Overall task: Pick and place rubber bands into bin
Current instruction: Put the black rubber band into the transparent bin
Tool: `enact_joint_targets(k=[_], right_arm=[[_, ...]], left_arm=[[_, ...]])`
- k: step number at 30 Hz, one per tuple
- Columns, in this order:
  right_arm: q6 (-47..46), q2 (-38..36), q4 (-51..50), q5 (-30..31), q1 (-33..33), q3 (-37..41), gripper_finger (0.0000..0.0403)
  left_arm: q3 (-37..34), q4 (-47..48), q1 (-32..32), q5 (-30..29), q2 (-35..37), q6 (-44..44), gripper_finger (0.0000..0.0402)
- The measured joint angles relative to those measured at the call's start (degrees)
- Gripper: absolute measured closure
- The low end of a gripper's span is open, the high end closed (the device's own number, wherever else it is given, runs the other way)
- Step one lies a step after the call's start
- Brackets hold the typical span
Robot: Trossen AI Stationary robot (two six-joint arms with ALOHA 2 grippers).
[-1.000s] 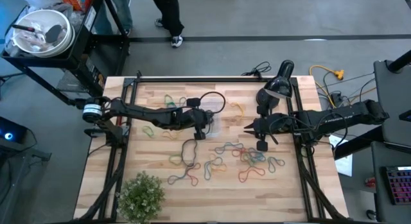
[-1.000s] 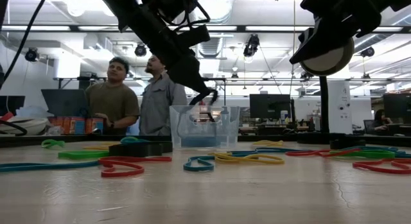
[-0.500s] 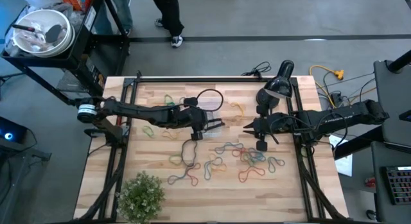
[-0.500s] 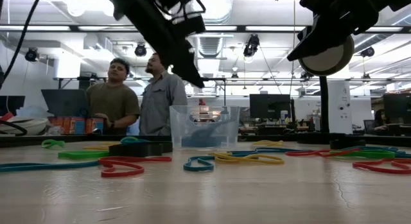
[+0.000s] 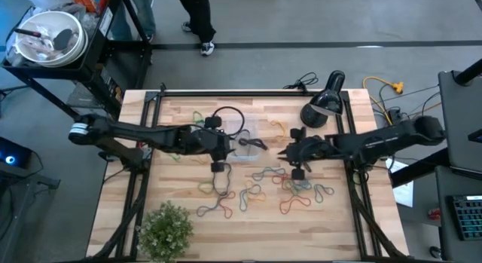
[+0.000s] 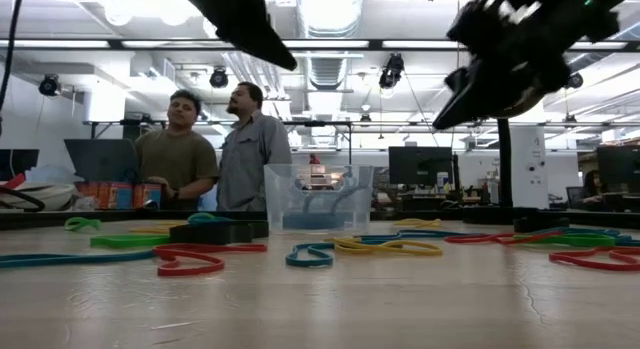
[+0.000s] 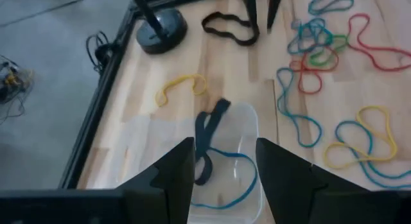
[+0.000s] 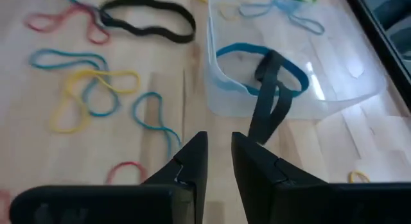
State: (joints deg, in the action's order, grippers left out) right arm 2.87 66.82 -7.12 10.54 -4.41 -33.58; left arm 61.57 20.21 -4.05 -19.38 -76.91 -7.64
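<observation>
We see the bin (image 5: 247, 145) near the middle of the table (image 5: 173, 195), holding a blue band (image 8: 257, 52) on its floor and a black band (image 8: 270, 95) draped over its rim, one end inside, the other hanging out. More bands (image 5: 271, 189) lie loose on the wood on the side away from the lamp (image 5: 320, 108), and a few lie to the bin's left and right, a yellow band (image 7: 182, 86) among them.

The bin sits between the two claws. The left gripper (image 5: 218, 145) hangs just beside the bin's left edge, raised off the table; in its wrist view we look down between its fingers (image 7: 173, 172) onto the bin and the black band, and they stand partly open with nothing in them. The left arm reaches in high and nearly straight from the table's left edge.

The right gripper (image 5: 290, 152) hovers just to the right of the bin, also raised, pointed toward it. Its fingers (image 8: 192, 161) stand close together with a narrow gap, and we see nothing between them. The right arm stretches in from the right edge, passing beside the lamp.

A plant (image 5: 166, 229) stands at the near left corner. Two people (image 6: 210, 149) stand behind the table.
</observation>
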Motion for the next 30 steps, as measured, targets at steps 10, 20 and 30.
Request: enact_joint_targets(k=[10, 20, 30], right_arm=[[-0.61, 15.01, 8.12, 9.76, 3.25, -1.82, 0.0338], [-0.56, 18.35, 14.11, 2.84, 5.91, -1.88, 0.0265], [-0.92, 21.90, 15.76, 2.94, 7.69, -2.98, 0.0192]], left_arm=[[-2.60, 0.52, -0.09, -0.09, -0.04, 1.29, 0.0251], [-3.88, 0.48, -0.64, -0.18, 0.09, 2.40, 0.0251], [-3.88, 0.45, -1.13, -0.18, 0.11, 2.47, 0.0251]])
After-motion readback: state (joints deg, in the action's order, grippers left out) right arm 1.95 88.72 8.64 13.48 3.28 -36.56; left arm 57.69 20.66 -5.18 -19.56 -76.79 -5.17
